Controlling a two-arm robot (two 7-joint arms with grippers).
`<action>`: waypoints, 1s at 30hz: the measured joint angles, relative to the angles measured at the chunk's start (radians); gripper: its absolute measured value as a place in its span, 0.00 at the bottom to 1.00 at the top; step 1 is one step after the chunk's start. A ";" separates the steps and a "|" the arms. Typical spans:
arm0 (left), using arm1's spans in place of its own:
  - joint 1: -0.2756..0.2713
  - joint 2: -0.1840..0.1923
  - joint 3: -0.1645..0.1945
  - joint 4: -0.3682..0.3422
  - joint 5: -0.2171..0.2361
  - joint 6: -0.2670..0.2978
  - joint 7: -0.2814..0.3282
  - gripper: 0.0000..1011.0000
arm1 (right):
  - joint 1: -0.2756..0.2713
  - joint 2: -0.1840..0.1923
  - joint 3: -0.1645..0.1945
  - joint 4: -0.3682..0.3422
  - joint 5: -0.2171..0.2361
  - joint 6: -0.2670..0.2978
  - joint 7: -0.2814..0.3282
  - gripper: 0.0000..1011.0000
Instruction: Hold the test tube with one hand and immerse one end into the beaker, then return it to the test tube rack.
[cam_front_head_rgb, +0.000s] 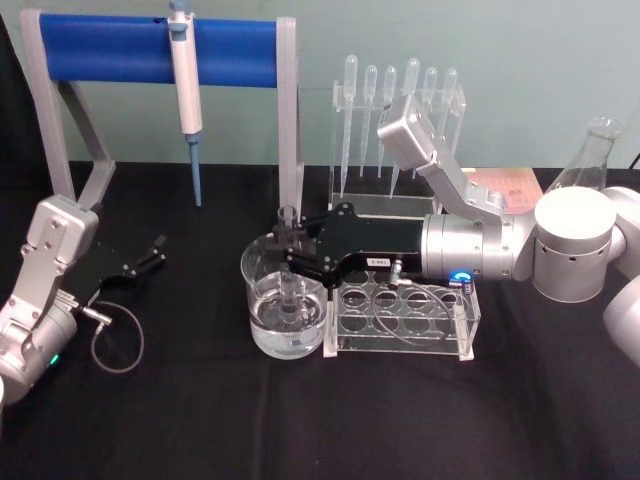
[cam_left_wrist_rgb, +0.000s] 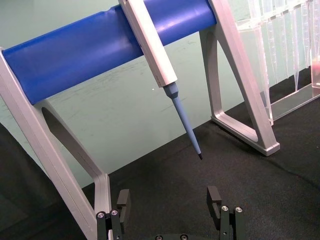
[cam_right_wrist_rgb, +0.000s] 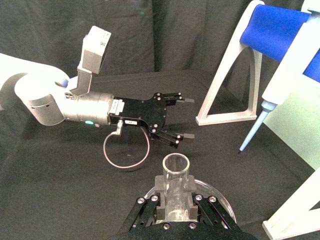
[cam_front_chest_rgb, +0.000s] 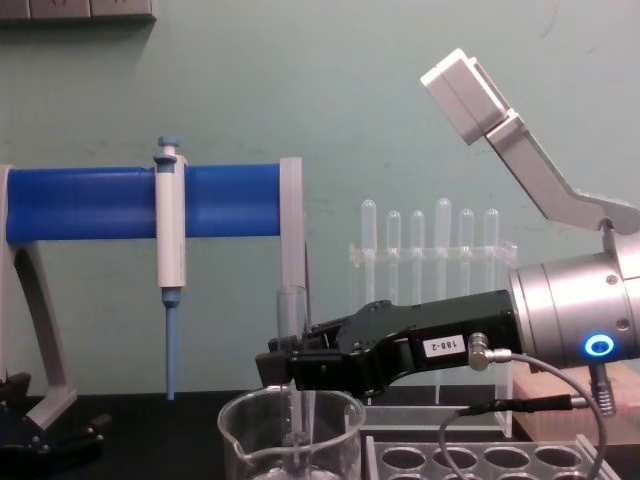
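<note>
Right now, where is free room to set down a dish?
Free: the cloth in front of the beaker and rack, and between the left gripper and the beaker. Crowded: the beaker, where the right gripper holds the test tube.

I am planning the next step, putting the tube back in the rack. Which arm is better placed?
Right. The right tool grips the test tube upright in the beaker, beside the rack. The left tool sits open, far to the left.

On the table (cam_front_head_rgb: 200, 420), the test tube (cam_front_chest_rgb: 291, 312) stands upright in the beaker (cam_front_head_rgb: 250, 275), held by the right gripper (cam_front_head_rgb: 289, 250) reaching in from 3 o'clock. From the beaker, the test tube rack (cam_front_head_rgb: 400, 346) sits just beside at 3 o'clock, the pipette stand (cam_front_head_rgb: 350, 195) behind at 1, and the pipettor (cam_front_head_rgb: 186, 80) hangs on its frame (cam_front_head_rgb: 100, 52) at 11. The left gripper (cam_front_head_rgb: 150, 255) rests well apart at 9 o'clock.
</note>
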 joint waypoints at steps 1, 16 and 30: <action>0.000 0.000 0.000 0.000 0.000 0.000 0.000 0.99 | 0.000 0.000 0.000 0.000 0.000 0.000 0.000 0.23; 0.000 0.000 0.000 0.000 0.000 0.000 0.000 0.99 | 0.000 0.000 0.000 0.000 0.000 0.000 0.000 0.23; 0.000 0.000 0.000 0.000 0.000 0.000 0.000 0.99 | 0.000 0.000 0.000 0.000 0.000 0.000 0.000 0.23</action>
